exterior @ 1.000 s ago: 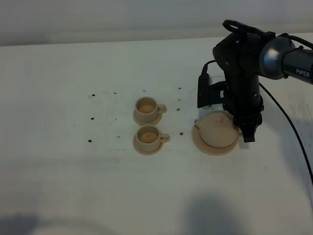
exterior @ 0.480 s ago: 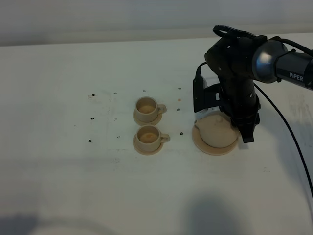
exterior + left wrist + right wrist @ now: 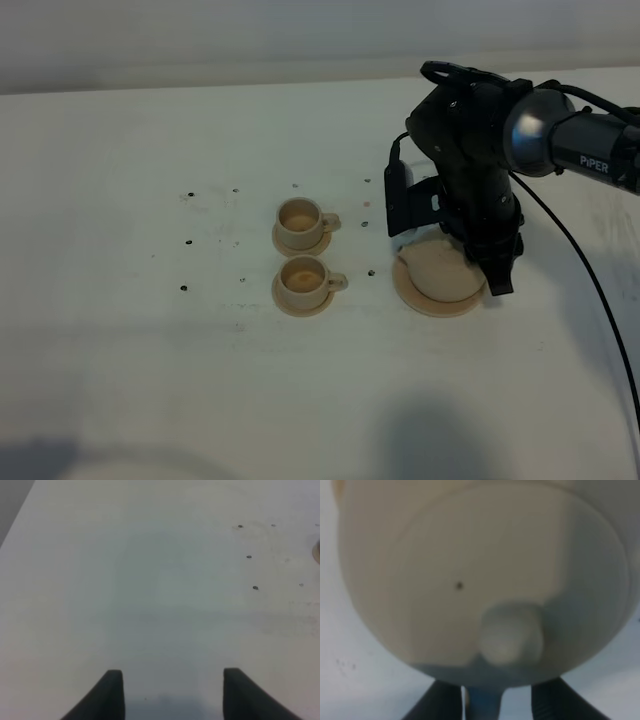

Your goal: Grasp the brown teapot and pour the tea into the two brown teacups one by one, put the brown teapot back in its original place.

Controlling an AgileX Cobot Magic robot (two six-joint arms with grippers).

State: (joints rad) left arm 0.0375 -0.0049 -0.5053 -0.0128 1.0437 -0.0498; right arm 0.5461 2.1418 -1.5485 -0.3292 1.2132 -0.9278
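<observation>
Exterior high view: compared with 1 second ago, the black right arm point(image 3: 470, 150) has shifted left and lower, and now hides the lid and most of the top of the brown teapot point(image 3: 443, 274). The teapot has not moved. It sits upright on the large flat saucer point(image 3: 420, 300), right of the 2 brown teacups point(image 3: 300, 220) point(image 3: 302, 279), which stand on their small saucers, 1 behind the other, on the white table point(image 3: 150, 350).

Right wrist view: the teapot fills the picture, pale tan and rounded, with a domed lid and a blurred round knob point(image 3: 510, 632). The right fingers point(image 3: 445, 702) are spread to either side of its handle, with a gap showing beside it.

Left wrist view: the left fingers point(image 3: 112, 695) are spread apart over bare table, holding nothing.
</observation>
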